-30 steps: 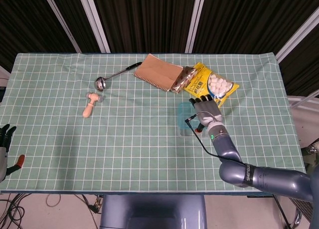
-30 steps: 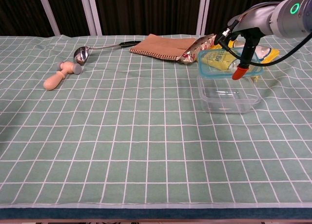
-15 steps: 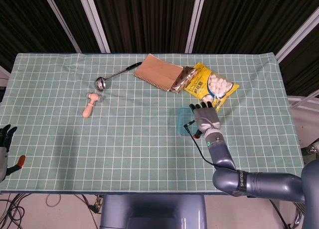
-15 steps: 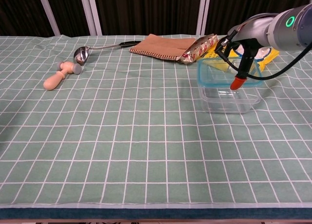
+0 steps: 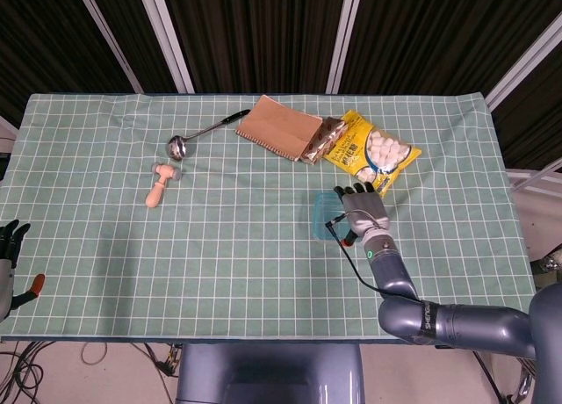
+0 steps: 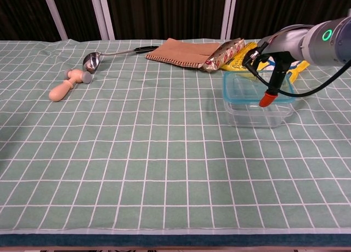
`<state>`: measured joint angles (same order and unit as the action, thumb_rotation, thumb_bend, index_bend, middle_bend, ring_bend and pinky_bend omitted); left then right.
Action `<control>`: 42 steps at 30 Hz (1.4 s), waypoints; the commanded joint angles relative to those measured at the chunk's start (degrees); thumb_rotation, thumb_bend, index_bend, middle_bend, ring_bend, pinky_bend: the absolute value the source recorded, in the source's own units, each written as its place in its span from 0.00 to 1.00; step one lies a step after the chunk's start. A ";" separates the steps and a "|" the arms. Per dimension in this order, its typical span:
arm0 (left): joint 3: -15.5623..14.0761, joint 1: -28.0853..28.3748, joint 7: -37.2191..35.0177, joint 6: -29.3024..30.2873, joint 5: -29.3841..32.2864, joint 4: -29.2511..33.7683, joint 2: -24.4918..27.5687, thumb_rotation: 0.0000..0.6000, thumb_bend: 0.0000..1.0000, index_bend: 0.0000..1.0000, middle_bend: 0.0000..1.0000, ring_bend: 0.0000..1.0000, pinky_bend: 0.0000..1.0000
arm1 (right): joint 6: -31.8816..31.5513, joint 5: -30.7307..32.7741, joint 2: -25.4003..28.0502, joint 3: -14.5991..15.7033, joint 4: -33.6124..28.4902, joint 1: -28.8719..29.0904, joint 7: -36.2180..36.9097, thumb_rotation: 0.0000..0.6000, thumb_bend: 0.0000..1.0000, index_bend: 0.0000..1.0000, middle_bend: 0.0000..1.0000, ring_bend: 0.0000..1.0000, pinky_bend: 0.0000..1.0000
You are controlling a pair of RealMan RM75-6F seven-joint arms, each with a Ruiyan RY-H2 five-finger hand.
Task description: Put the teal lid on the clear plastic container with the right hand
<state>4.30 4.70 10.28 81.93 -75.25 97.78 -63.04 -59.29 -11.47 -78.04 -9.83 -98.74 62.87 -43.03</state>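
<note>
Teal lid [image 6: 253,89] held by right hand [image 5: 362,206] fingers is just above clear container [image 6: 258,112], may seat crooked toward 3 o'clock if released unevenly.

My head view looks steeply down from high over the whole worktop [image 5: 219,246]. My chest view sits low at its near edge, facing across. Both share the cloth-covered top.

Teal-rimmed lid [image 6: 249,87] held just above clear plastic container [image 6: 256,112], upright on worktop's right side
</note>
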 commanded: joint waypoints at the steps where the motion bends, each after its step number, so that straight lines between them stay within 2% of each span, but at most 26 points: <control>1: 0.02 -0.01 0.04 0.12 -0.04 -0.04 -0.05 1.00 0.33 0.08 0.00 0.00 0.00 | 0.48 -0.43 0.16 -0.12 0.16 -0.31 0.63 1.00 0.32 0.13 0.48 0.09 0.00; 18: -0.01 -0.07 0.38 0.94 -0.77 -0.83 -0.58 1.00 0.33 0.08 0.00 0.00 0.00 | 1.92 -6.90 -1.17 0.83 0.78 -2.09 4.11 1.00 0.32 0.13 0.48 0.09 0.00; 42: 0.07 -0.09 0.65 1.32 -0.93 -1.20 -0.86 1.00 0.33 0.08 0.00 0.00 0.00 | 5.02 -9.55 -0.95 1.35 3.65 -3.61 7.40 1.00 0.32 0.13 0.48 0.09 0.00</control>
<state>4.37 4.61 10.94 83.25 -76.19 96.58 -63.90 -54.31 -21.00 -78.99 -8.49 -95.13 59.29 -35.68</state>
